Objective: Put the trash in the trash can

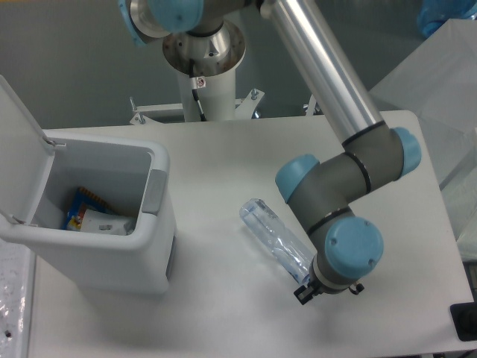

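Bottle (272, 239) is held above the bench (223, 313); hand (311, 287) closed on it; lift it level, carry over the trash can (153, 224).

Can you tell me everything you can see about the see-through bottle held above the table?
The plastic bottle is clear and looks squashed, with shiny creases. It is held on its side above the white table, slanting from upper left down to lower right, to the right of the trash can and apart from it. Its rounded end is free. Its lower end disappears under the robot's wrist, where the tool is, so the cap cannot be seen.
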`<state>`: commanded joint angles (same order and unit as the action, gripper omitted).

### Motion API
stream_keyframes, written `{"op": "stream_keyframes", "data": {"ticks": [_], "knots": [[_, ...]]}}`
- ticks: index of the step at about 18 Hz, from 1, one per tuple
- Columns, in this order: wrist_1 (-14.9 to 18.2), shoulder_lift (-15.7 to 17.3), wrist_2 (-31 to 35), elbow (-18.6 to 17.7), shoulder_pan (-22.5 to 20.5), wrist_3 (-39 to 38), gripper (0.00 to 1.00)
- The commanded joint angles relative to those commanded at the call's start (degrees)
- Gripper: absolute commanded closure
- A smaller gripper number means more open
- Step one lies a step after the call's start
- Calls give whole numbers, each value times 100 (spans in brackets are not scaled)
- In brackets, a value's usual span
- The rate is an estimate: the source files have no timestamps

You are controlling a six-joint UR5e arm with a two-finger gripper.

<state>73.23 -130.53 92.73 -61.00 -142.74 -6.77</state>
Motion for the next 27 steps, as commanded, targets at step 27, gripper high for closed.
{"op": "stream_keyframes", "data": {"ticks": [27], "knots": [[-2471,2092,-3585,141,202,633,98]]}}
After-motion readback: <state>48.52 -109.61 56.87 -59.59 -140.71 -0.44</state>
